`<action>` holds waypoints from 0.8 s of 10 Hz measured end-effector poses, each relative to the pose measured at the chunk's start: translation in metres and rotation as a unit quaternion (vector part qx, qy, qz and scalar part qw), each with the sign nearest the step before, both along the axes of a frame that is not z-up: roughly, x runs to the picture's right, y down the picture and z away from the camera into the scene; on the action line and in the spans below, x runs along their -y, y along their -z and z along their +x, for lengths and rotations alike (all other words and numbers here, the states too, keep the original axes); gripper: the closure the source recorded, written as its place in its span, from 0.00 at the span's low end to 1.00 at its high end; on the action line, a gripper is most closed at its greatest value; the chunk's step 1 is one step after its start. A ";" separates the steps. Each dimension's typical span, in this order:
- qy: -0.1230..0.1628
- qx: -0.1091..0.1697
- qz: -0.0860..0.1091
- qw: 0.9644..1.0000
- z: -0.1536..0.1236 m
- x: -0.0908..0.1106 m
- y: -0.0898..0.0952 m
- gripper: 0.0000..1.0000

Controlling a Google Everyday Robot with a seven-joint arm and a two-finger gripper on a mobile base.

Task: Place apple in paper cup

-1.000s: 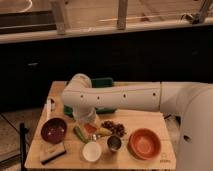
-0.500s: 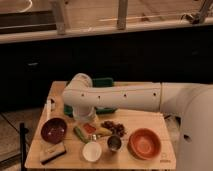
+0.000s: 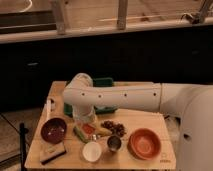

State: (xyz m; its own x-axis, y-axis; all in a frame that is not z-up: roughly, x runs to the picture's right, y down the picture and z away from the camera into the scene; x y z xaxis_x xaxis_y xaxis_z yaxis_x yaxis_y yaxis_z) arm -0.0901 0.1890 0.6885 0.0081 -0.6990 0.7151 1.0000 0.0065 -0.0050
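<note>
The apple (image 3: 88, 129), small and red-orange, lies on the wooden table among other food, just behind the paper cup. The paper cup (image 3: 92, 151) is white and round with a pale inside, and stands upright near the table's front edge. My gripper (image 3: 86, 120) hangs from the white arm, pointing down, directly over the apple and some way above it. The gripper's tip shows faintly below the wrist. The cup is apart from the gripper, a short way in front of it.
A shiny metal cup (image 3: 114, 143) stands right of the paper cup. An orange bowl (image 3: 145, 143) is at front right and a dark red bowl (image 3: 53, 130) at left. Grapes (image 3: 114, 126), a green tray (image 3: 104, 82) and a dark block (image 3: 52, 153) are also there.
</note>
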 end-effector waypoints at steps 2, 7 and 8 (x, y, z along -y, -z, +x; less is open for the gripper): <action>0.005 0.009 -0.005 1.000 -0.002 -0.001 0.000 0.93; 0.018 0.033 -0.019 0.999 -0.006 -0.005 0.003 0.87; 0.019 0.035 -0.020 0.999 -0.006 -0.005 0.002 0.86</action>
